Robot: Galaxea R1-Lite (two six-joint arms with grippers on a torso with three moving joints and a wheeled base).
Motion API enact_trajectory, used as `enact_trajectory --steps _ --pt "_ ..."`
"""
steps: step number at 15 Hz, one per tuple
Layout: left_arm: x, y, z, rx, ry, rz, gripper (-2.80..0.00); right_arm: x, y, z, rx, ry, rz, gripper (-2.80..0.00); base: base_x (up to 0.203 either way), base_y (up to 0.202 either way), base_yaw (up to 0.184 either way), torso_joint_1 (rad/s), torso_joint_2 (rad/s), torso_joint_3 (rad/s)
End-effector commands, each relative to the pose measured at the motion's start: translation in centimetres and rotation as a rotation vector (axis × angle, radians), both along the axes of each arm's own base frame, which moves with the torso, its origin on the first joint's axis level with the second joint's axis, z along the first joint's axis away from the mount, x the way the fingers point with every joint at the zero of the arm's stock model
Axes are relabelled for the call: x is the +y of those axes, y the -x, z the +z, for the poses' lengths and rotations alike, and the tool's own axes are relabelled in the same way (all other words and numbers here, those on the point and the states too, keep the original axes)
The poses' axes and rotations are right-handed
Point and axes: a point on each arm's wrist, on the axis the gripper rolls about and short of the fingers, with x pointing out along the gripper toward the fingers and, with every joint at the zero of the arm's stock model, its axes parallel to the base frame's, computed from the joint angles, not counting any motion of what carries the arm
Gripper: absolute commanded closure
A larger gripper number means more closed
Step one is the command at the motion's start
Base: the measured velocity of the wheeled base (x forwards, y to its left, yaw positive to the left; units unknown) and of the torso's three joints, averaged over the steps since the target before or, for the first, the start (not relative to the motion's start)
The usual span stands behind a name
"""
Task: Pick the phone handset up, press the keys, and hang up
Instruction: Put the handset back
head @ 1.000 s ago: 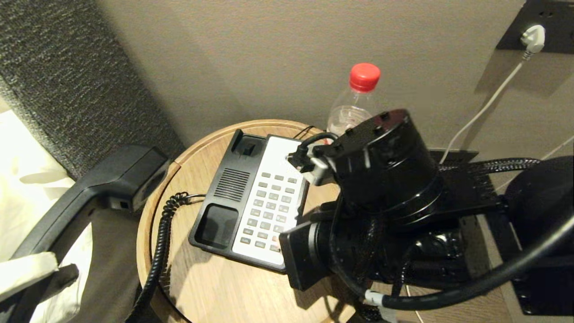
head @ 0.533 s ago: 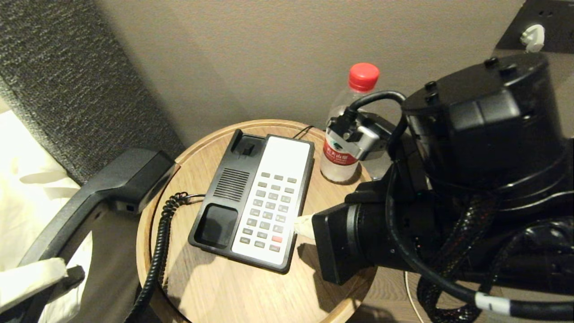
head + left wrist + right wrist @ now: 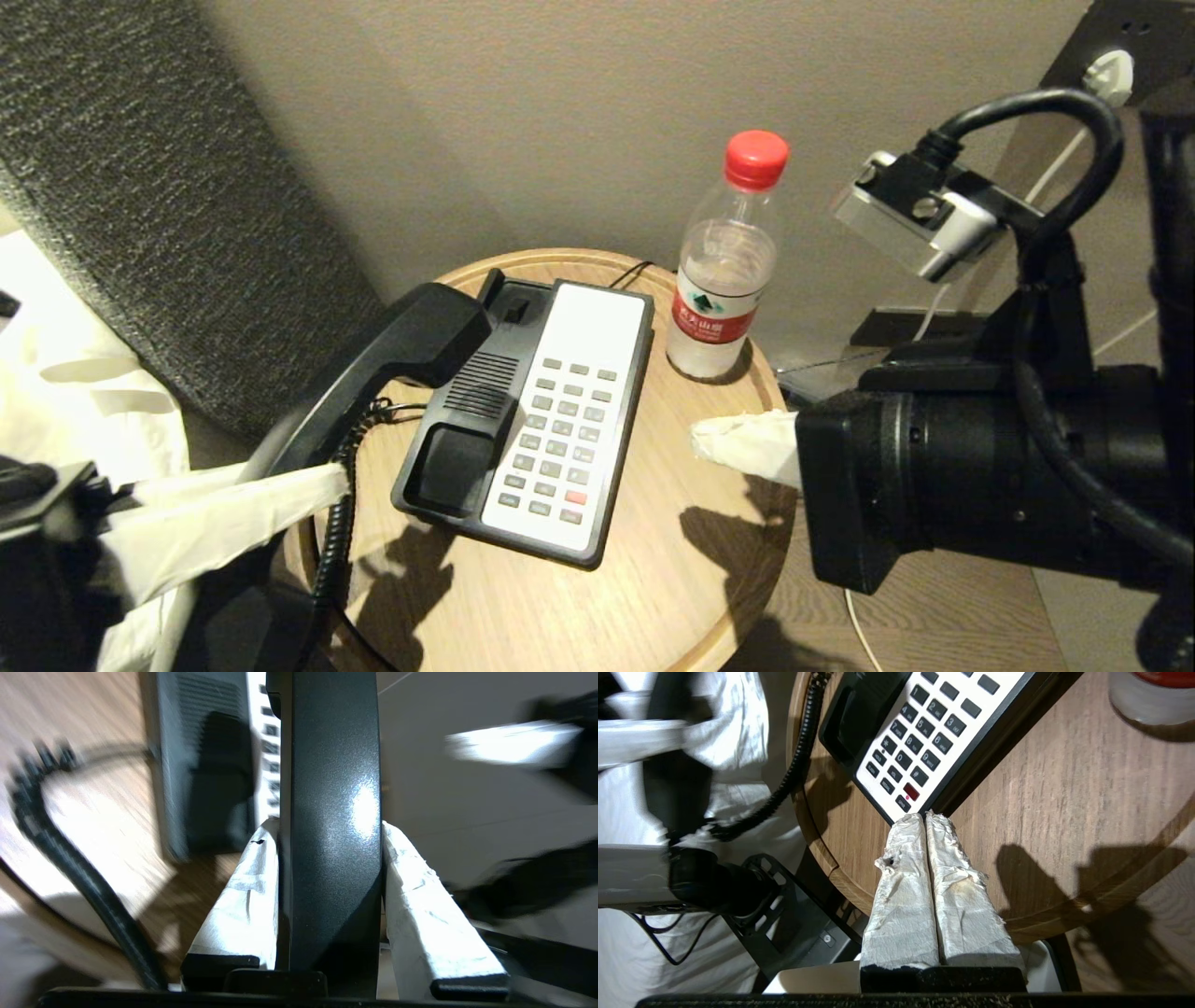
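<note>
Handset (image 3: 373, 373) nearer base (image 3: 523, 420) now; bottle (image 3: 724, 271) capped

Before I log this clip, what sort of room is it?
Probably a hotel bedroom: a corded desk phone on a small round wooden side table, white bedding beside it, and a water bottle.
</note>
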Motion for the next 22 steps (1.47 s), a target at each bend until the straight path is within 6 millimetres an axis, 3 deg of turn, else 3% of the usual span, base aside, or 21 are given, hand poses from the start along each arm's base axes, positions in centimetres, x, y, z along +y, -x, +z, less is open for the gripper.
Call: enact_trajectory --steps 1,4,8,13,20,22 --pt "-2.4 -4.5 -0.9 0.034 -0.150 0.036 0.00 -1.2 0.6 0.8 -0.017 -0.035 -0.006 0.00 0.000 0.000 0.000 0.000 0.00 0.000" --pt "-4.2 -8.4 -0.9 0.020 -0.249 0.148 0.00 -2.5 0.6 1.4 -0.034 -0.058 -0.045 0.00 0.000 0.000 0.000 0.000 0.00 0.000" --pt "-5.3 -11.1 -0.7 -0.026 -0.256 0.243 0.00 -3.5 0.6 1.5 -0.041 -0.067 -0.069 0.00 0.000 0.000 0.000 0.000 0.00 0.000" --pt "-5.5 -11.3 -0.4 -0.038 -0.242 0.233 0.00 -4.3 0.6 1.1 -0.034 -0.060 -0.086 0.00 0.000 0.000 0.000 0.000 0.00 0.000" --pt "-6.1 -9.7 0.7 -0.091 -0.206 0.184 0.00 -5.3 0.6 -0.3 -0.013 -0.027 -0.111 0.00 0.000 0.000 0.000 0.000 0.00 0.000" --pt "-6.2 -9.8 -0.1 -0.070 -0.226 0.183 0.00 -5.6 0.6 -0.5 -0.011 -0.025 -0.117 0.00 0.000 0.000 0.000 0.000 0.00 0.000"
